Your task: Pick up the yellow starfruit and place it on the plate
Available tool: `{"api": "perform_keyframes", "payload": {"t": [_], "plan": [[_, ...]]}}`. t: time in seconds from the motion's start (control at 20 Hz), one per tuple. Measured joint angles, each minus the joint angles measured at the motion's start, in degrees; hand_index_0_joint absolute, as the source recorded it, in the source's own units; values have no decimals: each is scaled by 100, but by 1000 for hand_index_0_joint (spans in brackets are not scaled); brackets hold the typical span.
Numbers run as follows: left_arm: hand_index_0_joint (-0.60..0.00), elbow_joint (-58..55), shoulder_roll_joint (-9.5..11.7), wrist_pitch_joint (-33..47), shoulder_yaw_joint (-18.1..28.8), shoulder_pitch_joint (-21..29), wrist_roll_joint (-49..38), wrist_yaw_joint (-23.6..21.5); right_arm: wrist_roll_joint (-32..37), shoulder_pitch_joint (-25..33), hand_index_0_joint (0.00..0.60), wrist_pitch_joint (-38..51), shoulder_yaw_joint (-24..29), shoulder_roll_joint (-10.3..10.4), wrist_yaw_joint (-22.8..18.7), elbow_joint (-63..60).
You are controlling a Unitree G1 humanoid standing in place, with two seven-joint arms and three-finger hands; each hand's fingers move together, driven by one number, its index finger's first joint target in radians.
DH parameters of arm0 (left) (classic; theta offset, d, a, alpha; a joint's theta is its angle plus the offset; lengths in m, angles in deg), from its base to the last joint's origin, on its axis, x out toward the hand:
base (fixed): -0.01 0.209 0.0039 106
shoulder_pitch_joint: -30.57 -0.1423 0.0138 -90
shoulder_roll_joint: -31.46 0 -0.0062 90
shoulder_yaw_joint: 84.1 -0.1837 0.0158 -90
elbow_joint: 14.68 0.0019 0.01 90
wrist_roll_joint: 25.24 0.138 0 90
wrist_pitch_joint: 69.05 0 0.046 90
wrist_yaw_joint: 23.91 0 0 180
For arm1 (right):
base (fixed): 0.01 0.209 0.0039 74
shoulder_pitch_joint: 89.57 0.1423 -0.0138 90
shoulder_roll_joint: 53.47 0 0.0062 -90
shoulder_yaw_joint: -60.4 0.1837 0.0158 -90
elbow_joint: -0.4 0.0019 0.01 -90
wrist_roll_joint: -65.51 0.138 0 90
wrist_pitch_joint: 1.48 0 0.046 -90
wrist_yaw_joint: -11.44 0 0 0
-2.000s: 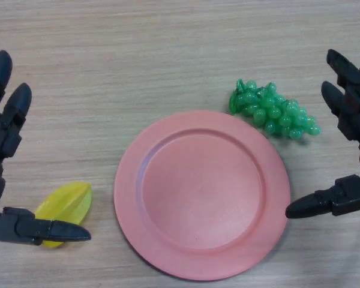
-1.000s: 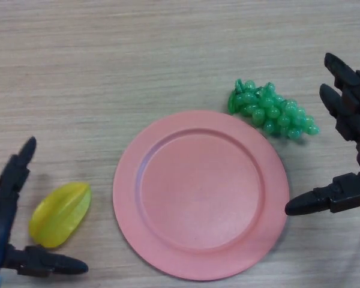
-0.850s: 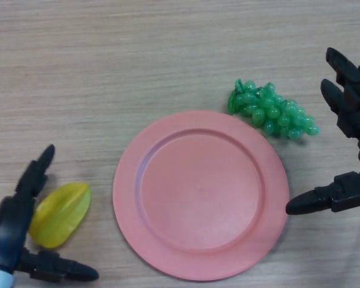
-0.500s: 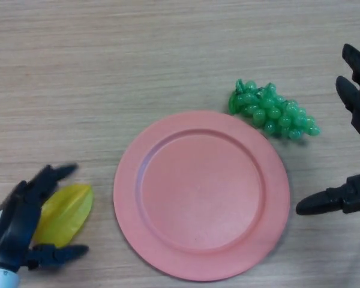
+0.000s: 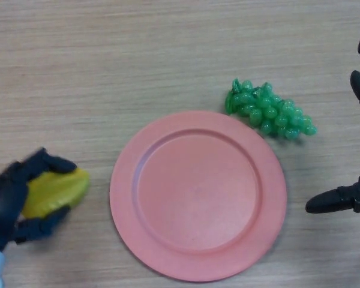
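The yellow starfruit (image 5: 53, 192) lies on the wooden table at the lower left, left of the pink plate (image 5: 198, 195). My left hand (image 5: 12, 201) is over its left end, with fingers curled above it and the thumb below, closing round it. The plate sits in the middle of the view with nothing on it. My right hand (image 5: 348, 198) is at the right edge, open, with its thumb pointing left toward the plate and its fingers up along the edge.
A bunch of green grapes (image 5: 267, 110) lies just beyond the plate's upper right rim.
My left hand has swung in from the lower left and curled its fingers and thumb round the starfruit. My right hand has drawn back toward the right edge.
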Motion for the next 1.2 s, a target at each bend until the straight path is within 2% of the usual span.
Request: {"api": "perform_keyframes", "payload": {"t": [0.05,0.1,0.15,0.2,0.3,0.4,0.5,0.55,0.6,0.7,0.85,1.0,1.05,1.1,1.15,1.2], "plan": [[-571,-233,9,-27,125,34,-266,19,0,0,0,0,-2,0,2,0],[-600,-551,-9,-143,131,10,-476,185,0,-3,0,0,15,-1,2,0],[-600,-994,-50,-265,64,28,-627,473,2,8,0,0,13,-1,2,0],[-600,-1201,-79,-379,-45,60,-626,505,1,11,0,0,12,-1,2,0],[-600,-1520,-287,-741,-388,110,-854,634,0,-1,0,0,22,-1,3,0],[-600,-1883,-382,-1486,-985,110,-1095,1222,2,-18,0,0,33,-1,7,0],[-600,-1937,-486,-1984,-1405,128,-1325,1503,4,-42,0,0,138,-1,85,8],[-600,-1805,-461,-1887,-1498,172,-1181,1765,4,-62,0,0,234,-2,84,19],[-600,-1467,-421,-1302,-1537,229,-791,1828,5,-64,0,0,276,-4,83,24],[-600,-1184,-410,-1043,-1729,357,-236,2087,4,-87,0,27,346,-5,83,41],[-600,-369,-480,-349,-2015,760,613,1898,5,-105,0,280,394,-9,84,-40],[-600,-363,-705,-357,-2040,959,208,1433,274,-134,0,288,559,-18,84,-39],[-450,-361,-706,-357,-2043,1024,151,1267,336,-141,0,288,612,-24,84,-38],[-350,-356,-705,-357,-2043,1034,151,1197,336,-156,0,288,642,-24,84,-38],[-200,-304,-704,-357,-2043,1034,154,1179,336,-173,0,288,648,-24,84,-39],[-100,-260,-706,-373,-2045,1034,156,1180,336,-173,0,288,649,-25,84,-38]]}}
